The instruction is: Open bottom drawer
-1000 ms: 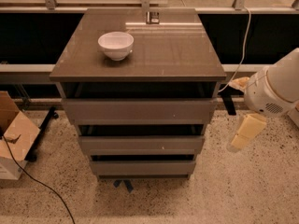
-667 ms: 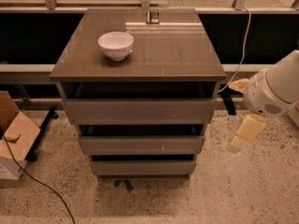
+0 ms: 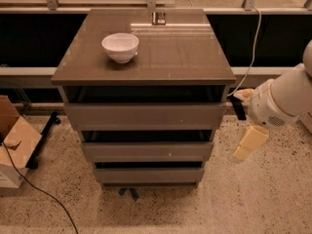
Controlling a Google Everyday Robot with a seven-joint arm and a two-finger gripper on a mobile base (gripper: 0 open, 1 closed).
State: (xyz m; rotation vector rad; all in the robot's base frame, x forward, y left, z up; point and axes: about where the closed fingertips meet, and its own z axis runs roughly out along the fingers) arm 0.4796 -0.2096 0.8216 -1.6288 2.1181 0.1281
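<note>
The bottom drawer [image 3: 148, 174] is the lowest and narrowest-looking of three grey-brown handleless fronts on the cabinet [image 3: 146, 62]. Its flat front sits in line under the middle drawer [image 3: 146, 151] and the top drawer [image 3: 145, 115], with a dark gap above it. My gripper [image 3: 243, 126] hangs at the right of the cabinet. It is apart from the cabinet's right side and touches no drawer. It holds nothing that I can see.
A white bowl [image 3: 120, 47] stands on the cabinet top at the left. An open cardboard box [image 3: 13, 145] and a black cable [image 3: 44, 194] lie on the speckled floor at the left. A white cable [image 3: 251, 57] hangs behind the cabinet at the right. A blue tape mark [image 3: 127, 194] lies on the floor in front of the cabinet.
</note>
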